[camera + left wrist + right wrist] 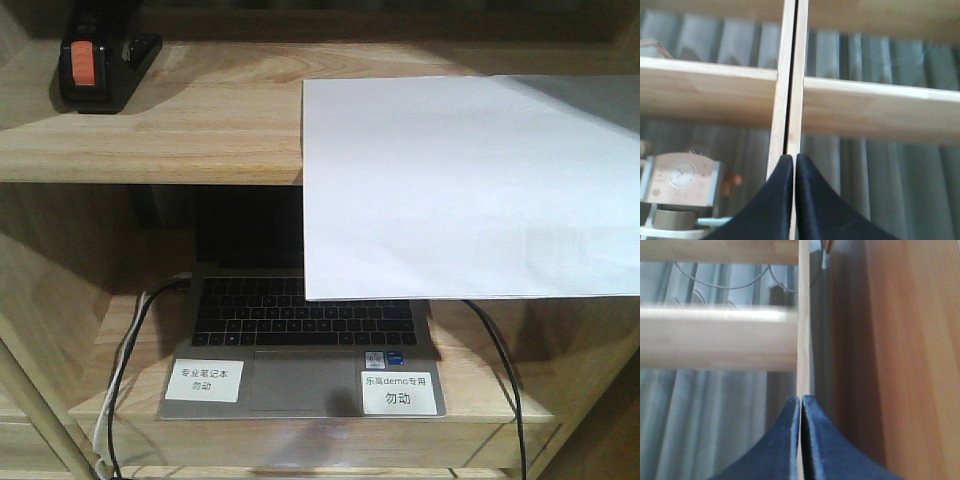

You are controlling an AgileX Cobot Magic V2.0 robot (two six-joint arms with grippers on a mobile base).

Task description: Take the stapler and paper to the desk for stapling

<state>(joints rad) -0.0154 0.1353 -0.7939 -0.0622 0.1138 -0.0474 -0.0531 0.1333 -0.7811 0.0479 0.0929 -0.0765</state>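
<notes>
The black stapler [95,62] with its orange-red patch stands on the upper shelf board [180,120] at the far left. The white paper [470,185] lies on the same board at the right and overhangs its front edge, covering part of the laptop below. Neither gripper shows in the front view. My left gripper [793,160] is shut and empty, facing a shelf upright. My right gripper [801,401] is shut and empty, facing another upright beside a wooden side panel. The desk is out of view.
An open laptop [300,330] with two small white labels sits on the lower shelf, with cables [125,370] hanging at its left and right. A small clock [682,177] stands at the lower left in the left wrist view. Grey curtains [880,175] hang behind the shelves.
</notes>
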